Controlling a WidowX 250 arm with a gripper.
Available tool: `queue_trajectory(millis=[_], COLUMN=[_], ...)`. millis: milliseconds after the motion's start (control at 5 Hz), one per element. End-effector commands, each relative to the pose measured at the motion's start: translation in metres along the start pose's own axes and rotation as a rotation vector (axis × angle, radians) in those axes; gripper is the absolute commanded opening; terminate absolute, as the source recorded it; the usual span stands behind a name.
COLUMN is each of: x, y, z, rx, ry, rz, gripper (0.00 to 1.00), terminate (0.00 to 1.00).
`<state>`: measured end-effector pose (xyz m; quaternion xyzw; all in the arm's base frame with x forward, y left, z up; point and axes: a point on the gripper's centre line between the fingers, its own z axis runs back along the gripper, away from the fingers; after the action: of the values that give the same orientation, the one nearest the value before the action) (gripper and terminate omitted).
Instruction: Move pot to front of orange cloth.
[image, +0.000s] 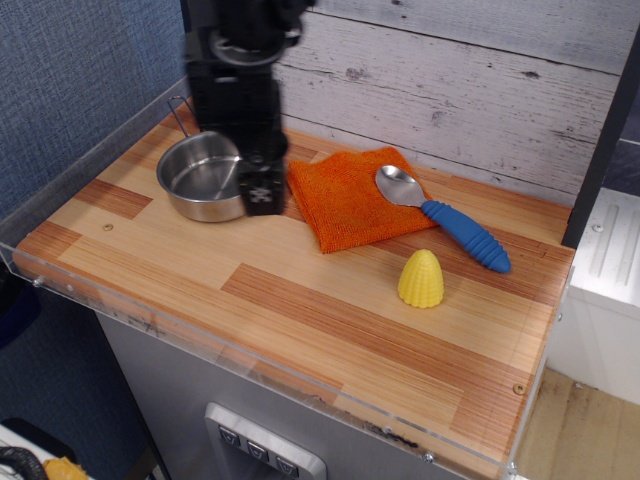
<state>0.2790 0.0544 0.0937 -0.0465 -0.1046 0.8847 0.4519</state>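
Observation:
The shiny steel pot (200, 175) stands at the back left of the wooden table, its thin wire handle (180, 108) pointing toward the back. The orange cloth (350, 198) lies flat just to the right of it, near the back wall. My gripper (262, 190) hangs from the black arm over the pot's right rim, between pot and cloth, and hides part of that rim. Its fingers point down and overlap from this angle, so I cannot tell how far apart they are. It holds nothing that I can see.
A metal spoon with a blue handle (455, 228) lies with its bowl on the cloth's right corner. A yellow ridged corn toy (421, 278) stands in front of it. A clear plastic rim (90, 150) edges the table's left and front. A black post (600, 150) stands at right.

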Motion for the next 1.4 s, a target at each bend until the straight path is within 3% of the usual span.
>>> queue_trajectory(millis=[0, 600, 1200], x=[0.026, 0.053, 0.043], y=[-0.003, -0.038, -0.047], z=[-0.009, -0.036, -0.068], rx=[0.043, 0.049, 0.052], ry=[-0.057, -0.106, -0.119], rz=[0.275, 0.380, 0.319], gripper=[1.00, 1.00, 1.00], terminate=[0.00, 0.00, 0.00])
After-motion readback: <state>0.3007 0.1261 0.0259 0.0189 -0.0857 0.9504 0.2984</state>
